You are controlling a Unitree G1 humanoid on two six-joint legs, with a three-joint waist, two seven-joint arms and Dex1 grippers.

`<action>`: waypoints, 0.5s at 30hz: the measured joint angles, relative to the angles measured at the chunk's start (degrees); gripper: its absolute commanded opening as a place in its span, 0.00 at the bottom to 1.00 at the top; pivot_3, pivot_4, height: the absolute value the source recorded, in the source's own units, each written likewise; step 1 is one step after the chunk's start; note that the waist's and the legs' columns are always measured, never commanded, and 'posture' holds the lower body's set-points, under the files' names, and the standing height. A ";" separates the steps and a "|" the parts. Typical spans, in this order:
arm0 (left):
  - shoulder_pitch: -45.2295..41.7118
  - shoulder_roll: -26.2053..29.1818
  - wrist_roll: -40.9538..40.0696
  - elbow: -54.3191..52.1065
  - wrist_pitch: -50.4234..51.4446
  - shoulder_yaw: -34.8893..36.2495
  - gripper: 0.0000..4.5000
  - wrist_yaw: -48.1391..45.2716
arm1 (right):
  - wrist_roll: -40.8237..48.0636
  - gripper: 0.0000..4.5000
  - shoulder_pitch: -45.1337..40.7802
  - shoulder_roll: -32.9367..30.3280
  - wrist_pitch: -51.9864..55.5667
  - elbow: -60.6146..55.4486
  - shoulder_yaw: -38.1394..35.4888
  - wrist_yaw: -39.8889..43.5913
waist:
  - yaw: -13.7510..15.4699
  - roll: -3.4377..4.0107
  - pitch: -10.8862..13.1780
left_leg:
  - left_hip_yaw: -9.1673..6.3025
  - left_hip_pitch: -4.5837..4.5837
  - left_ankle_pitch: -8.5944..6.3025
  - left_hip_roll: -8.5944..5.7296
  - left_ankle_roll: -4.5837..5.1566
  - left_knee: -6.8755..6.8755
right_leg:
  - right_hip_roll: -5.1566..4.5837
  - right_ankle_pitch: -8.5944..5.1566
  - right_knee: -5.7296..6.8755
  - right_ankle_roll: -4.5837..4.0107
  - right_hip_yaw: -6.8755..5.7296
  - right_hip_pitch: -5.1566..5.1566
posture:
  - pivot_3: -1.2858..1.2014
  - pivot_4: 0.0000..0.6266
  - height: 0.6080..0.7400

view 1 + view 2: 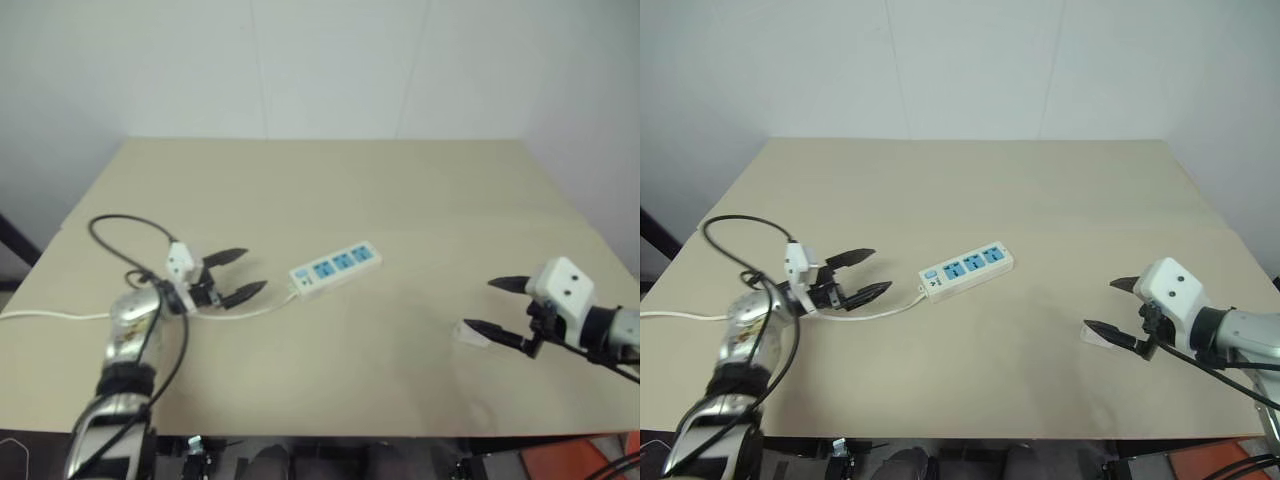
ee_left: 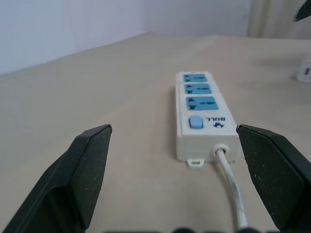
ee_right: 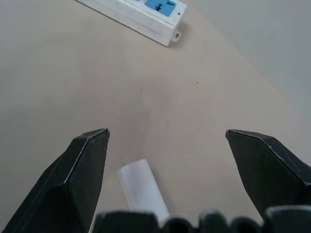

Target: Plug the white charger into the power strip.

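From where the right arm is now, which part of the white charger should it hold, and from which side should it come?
Probably across the two long sides of the white charger, coming from above. It lies flat on the table, a short block, directly below the open right gripper, so its narrow width should fit between the fingers. Where its pins are cannot be seen, so check before lifting.

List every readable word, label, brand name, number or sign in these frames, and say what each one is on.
"BULL", seen upside down, with a small blue logo mark next to it: on the power strip, beside its blue switch at the cord end.
Tiny marks inside the three blue sockets: too small to read.
White charger: no readable text visible.
Nothing else carries readable text.
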 measured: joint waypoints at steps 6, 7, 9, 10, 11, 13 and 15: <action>-8.35 -3.08 2.35 14.68 -3.79 -2.13 0.99 -7.54 | 0.09 1.00 -0.13 -0.01 1.80 -2.02 -0.09 -1.31 | -0.32 -0.05 0.03 | -0.02 -0.05 -0.10 -0.12 0.17 0.01 | -0.12 -0.08 -0.01 0.14 0.02 -0.03 | 0.52 0.24 1.00; -8.64 -3.45 2.75 15.78 -4.39 -2.23 0.99 -8.02 | 0.11 1.00 0.05 -0.01 2.02 -2.60 -0.15 -1.49 | -0.35 -0.06 0.03 | -0.03 -0.05 -0.10 -0.13 0.17 0.01 | -0.13 -0.08 -0.01 0.16 0.03 -0.03 | 0.52 0.24 1.00; -9.14 -4.51 3.55 18.55 -5.74 -2.46 0.99 -8.48 | 0.19 1.00 1.06 0.05 2.72 -4.63 -0.78 -2.37 | -0.31 -0.08 0.05 | -0.07 -0.05 -0.10 -0.13 0.17 0.04 | -0.15 -0.09 0.02 0.16 0.02 -0.03 | 0.52 0.24 1.00; -9.25 -4.90 4.07 19.57 -6.50 -2.52 0.99 -8.34 | 0.23 1.00 1.76 0.24 3.02 -5.69 -1.36 -2.85 | -0.27 -0.10 0.06 | -0.08 -0.05 -0.10 -0.13 0.17 0.05 | -0.15 -0.08 0.05 0.17 0.02 -0.03 | 0.52 0.24 1.00; -9.43 -5.23 4.71 20.60 -7.29 -2.52 0.99 -7.73 | 0.27 1.00 2.39 0.67 3.54 -6.65 -2.08 -3.39 | -0.20 -0.13 0.08 | -0.09 -0.05 -0.10 -0.13 0.17 0.05 | -0.15 -0.08 0.06 0.18 0.02 -0.03 | 0.52 0.24 1.00; -9.66 -5.81 6.00 22.37 -9.07 -2.57 0.99 -5.87 | 0.48 1.00 3.09 1.48 4.35 -8.24 -2.76 -4.74 | -0.15 -0.16 0.09 | -0.12 -0.05 -0.10 -0.14 0.17 0.06 | -0.16 -0.05 0.10 0.21 0.03 -0.02 | 0.52 0.24 1.00; -9.78 -6.60 6.81 23.40 -10.15 -2.50 0.99 -4.22 | 0.56 1.00 4.05 2.27 4.90 -9.64 -3.30 -5.75 | -0.05 -0.16 0.09 | -0.14 -0.05 -0.10 -0.14 0.17 0.08 | -0.16 -0.01 0.11 0.24 0.03 -0.02 | 0.52 0.24 1.00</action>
